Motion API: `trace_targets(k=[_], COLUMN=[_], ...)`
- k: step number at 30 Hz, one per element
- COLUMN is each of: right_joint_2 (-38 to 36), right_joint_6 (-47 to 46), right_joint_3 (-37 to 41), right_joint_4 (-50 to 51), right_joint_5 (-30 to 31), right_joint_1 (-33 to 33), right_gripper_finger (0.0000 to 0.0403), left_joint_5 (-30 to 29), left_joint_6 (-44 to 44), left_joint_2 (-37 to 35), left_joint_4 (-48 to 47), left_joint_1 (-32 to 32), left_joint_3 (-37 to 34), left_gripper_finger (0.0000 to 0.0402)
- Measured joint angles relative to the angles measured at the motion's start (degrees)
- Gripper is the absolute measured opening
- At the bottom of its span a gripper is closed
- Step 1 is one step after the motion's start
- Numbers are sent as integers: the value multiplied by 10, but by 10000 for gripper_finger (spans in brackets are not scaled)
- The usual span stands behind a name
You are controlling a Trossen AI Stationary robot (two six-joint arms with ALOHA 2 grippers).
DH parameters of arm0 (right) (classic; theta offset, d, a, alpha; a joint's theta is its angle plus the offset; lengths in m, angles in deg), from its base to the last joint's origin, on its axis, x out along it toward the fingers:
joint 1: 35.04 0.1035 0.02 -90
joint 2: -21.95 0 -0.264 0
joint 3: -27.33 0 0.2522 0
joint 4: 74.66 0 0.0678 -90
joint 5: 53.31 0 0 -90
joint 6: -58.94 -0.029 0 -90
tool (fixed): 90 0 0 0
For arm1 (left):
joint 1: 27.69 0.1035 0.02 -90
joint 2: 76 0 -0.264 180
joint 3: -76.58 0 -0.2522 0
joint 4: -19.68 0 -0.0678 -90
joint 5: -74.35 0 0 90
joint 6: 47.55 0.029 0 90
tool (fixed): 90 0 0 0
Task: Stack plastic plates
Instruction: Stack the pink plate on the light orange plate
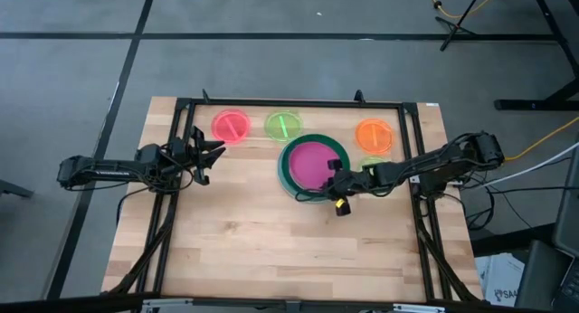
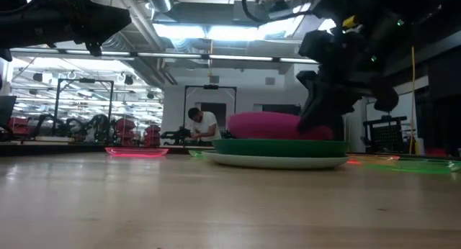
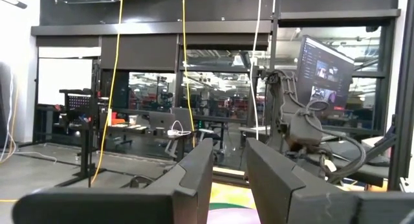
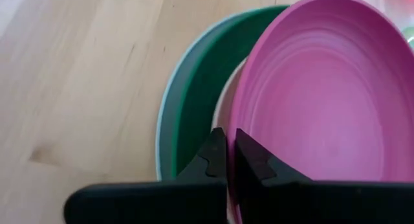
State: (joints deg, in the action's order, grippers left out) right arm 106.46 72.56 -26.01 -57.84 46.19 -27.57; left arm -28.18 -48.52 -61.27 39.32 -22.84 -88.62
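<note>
A: Where is the magenta plate (image 4: 323, 94) from the right gripper (image 4: 229, 160)?

B: Between the fingers. The jaws are pinched nearly closed on its near rim, and the rest of the plate runs off to the right of them, over the stack.

A: Is it seated?

B: I'd say not fully. From table height it sits tilted above the green plate (image 2: 281, 147), with a pale plate (image 2: 277, 161) under that (a peach edge shows between magenta and green from the wrist). It looks opaque, smooth and shallow-bowled.

A: So the next move?

B: Probably settle it level and let go; being round, it has no long axis to line up.

A: And the left gripper (image 1: 206, 153)?

B: Waiting well off to the side, fingers parted and empty. The right arm is plainly nearer. The pink plate (image 1: 231, 126), neon plate (image 1: 283, 125) and orange plate (image 1: 374, 135) lie beyond the stack.
</note>
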Motion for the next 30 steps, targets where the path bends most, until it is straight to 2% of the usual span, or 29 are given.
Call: trace_targets(k=[14,25,30], right_joint_2=[0,0,-4], right_joint_6=[-32,-48,-48], right_joint_3=[12,5,-41], right_joint_4=[0,3,58], right_joint_5=[13,19,19], right_joint_1=[0,0,0], right_gripper_finger=[7,114,134], left_joint_5=[0,0,0], left_joint_6=[0,0,0], left_joint_2=[0,0,0], left_joint_4=[0,0,-1], left_joint_1=[0,0,0], left_joint_3=[0,0,0], left_gripper_finger=[86,86,86])
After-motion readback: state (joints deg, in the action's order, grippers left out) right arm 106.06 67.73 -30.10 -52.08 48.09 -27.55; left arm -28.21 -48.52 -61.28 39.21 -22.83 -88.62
